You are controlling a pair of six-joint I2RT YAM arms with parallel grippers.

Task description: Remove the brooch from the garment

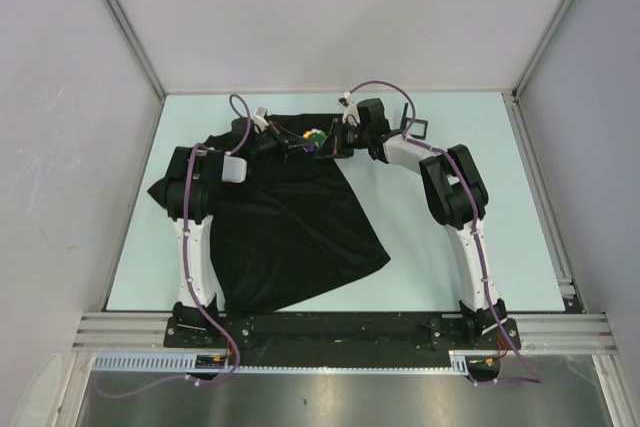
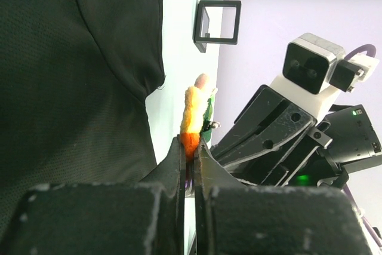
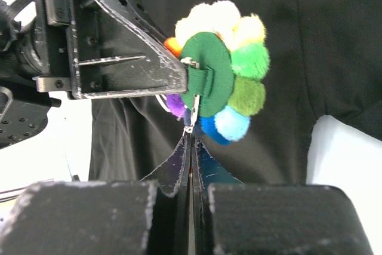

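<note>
At the far edge of the garment (image 1: pixel 290 227), a black T-shirt of fine matte knit lying in soft folds on the pale table (image 1: pixel 450 247), 2 grippers meet on the brooch (image 3: pixel 222 82), which is held up between them. The left gripper (image 2: pixel 190 143) is clamped on an orange pompom at the ornament's rim. The right gripper (image 3: pixel 190 134) is pinched tight at its lower edge, where a thin silver pin crosses the back. The brooch is a ring of fuzzy pompoms in cream, yellow, green, blue, purple and orange around a flat green felt disc with a small fabric loop. It looks feather-light and squashy, so the fluff is likely to give and slip under the pads. The felt disc or the metal pin seems the firmer hold, though the pin is probably thin enough to bend. In the left wrist view the ornament stands clear of the shirt's edge, but whether the pin's point is wholly free of the cloth cannot be told. A small black square frame (image 2: pixel 218 23) sits on the table beyond.
</note>
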